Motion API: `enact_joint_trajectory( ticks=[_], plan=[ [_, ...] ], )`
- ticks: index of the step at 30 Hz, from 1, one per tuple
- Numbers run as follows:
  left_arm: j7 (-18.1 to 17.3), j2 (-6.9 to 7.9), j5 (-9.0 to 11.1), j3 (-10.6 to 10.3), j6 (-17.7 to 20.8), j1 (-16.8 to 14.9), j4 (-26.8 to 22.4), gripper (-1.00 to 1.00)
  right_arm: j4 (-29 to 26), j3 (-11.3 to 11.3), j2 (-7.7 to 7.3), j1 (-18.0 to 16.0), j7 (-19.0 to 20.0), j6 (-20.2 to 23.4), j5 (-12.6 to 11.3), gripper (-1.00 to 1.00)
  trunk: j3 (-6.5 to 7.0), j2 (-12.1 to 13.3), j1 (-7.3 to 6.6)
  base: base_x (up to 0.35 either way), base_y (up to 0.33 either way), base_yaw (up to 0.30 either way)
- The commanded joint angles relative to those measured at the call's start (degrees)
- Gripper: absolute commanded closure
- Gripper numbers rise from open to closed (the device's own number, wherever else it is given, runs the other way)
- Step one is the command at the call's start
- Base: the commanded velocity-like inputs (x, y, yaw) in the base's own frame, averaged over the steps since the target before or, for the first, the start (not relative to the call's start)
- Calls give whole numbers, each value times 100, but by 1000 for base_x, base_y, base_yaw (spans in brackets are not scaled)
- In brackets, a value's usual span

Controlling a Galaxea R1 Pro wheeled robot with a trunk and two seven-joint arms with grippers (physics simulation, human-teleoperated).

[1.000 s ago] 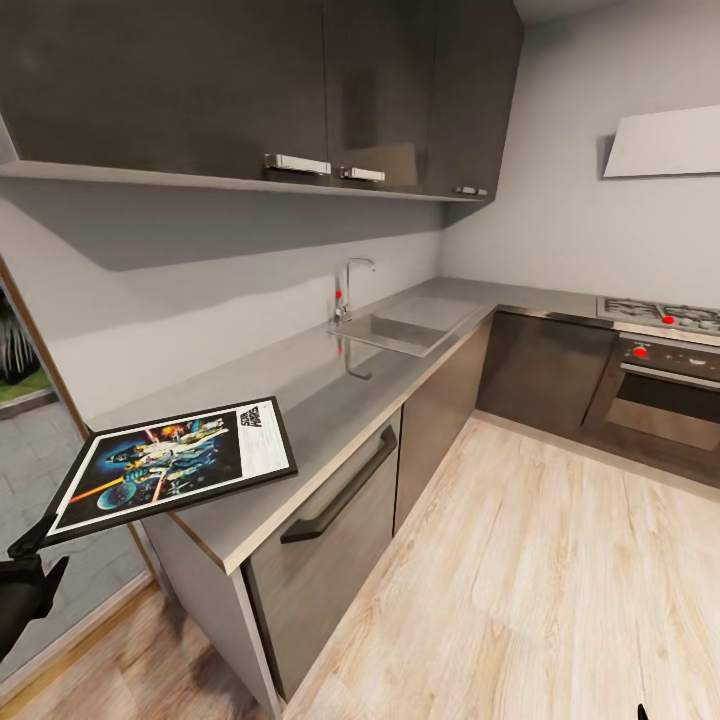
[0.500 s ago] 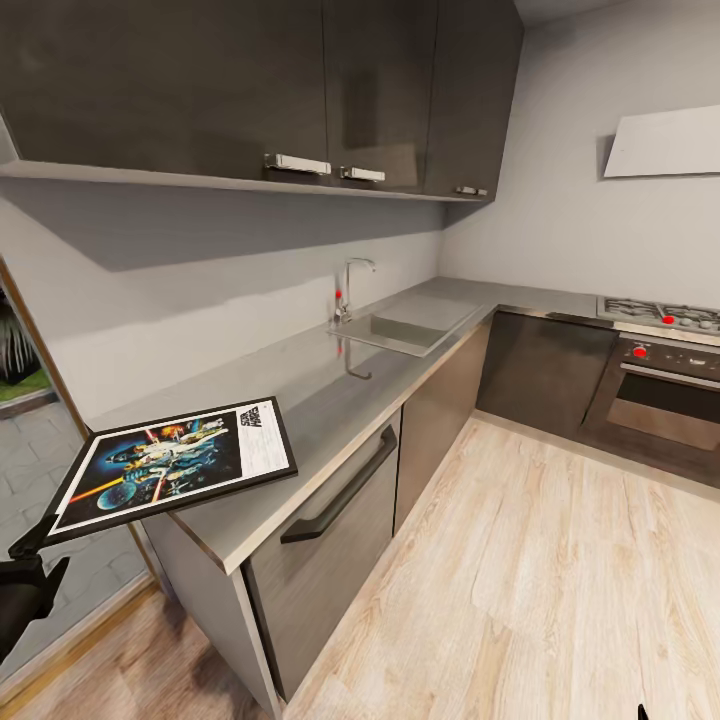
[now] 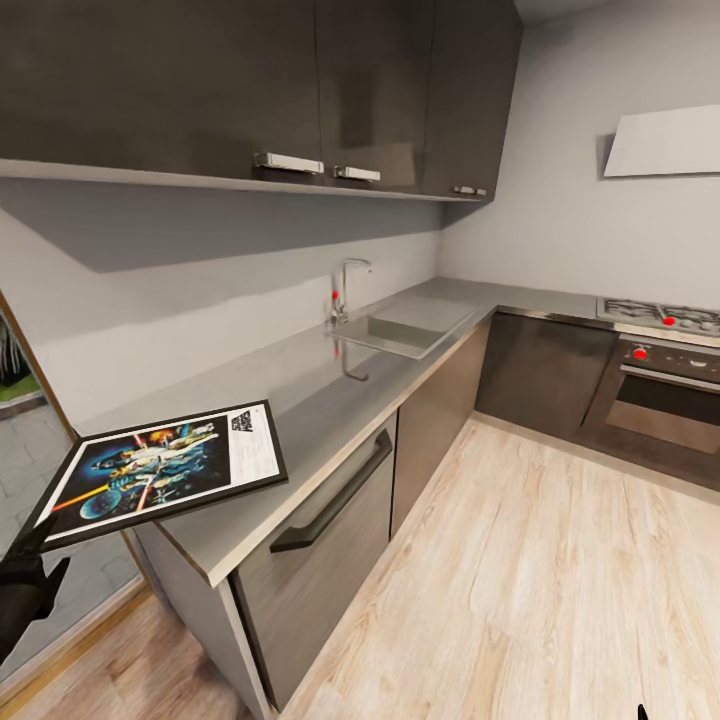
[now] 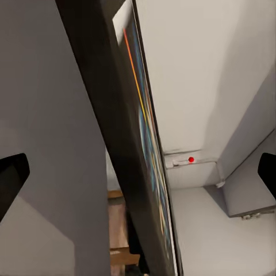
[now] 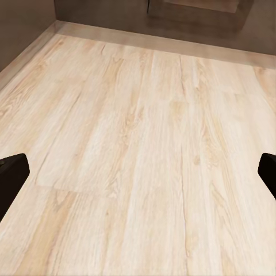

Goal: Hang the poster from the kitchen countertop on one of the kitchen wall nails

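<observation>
**Poster at the worktop's end, my left jaws beside its corner**

My left jaws (image 3: pixel 25 575) are black and matte, and they sit just at the lower corner of the poster (image 3: pixel 160 470). From the head view I cannot tell if they pinch the frame or only stand beside it. In my left wrist view the two finger tips stand far apart at the sides, and the poster (image 4: pixel 141 172) runs between them edge-on: a thin black frame with a strip of white border and blue and orange art.

The poster is a flat rectangle, tilted. Its far part is over the end of the worktop (image 3: pixel 330 390) and its near corner sticks out past the edge, toward my left jaws. The worktop is long, smooth grey and shiny, with a steel sink (image 3: pixel 395 330) and a tap (image 3: pixel 345 285) further away from my jaws.

My right jaws (image 5: pixel 138 172) are spread wide above the pale wooden floor (image 5: pixel 144 144), holding nothing.
</observation>
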Motion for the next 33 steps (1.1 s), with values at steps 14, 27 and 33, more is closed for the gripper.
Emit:
enact_joint_trajectory(
  ticks=[14, 27, 33],
  plan=[
    [-12, 1, 56, 2, 35, 1, 114, -100, -2, -4, 1, 0, 47, -10, -48, -100, -3, -2, 0, 60, -2, 0],
    [-12, 1, 56, 10, 35, 1, 116, -100, -2, -4, 1, 0, 47, -10, -48, -100, -3, -2, 0, 39, 0, 0],
    [-12, 1, 56, 11, 35, 1, 116, -100, 10, -4, 1, 0, 47, -10, -48, -100, -3, -2, 0, 1, 0, 0]
  ],
)
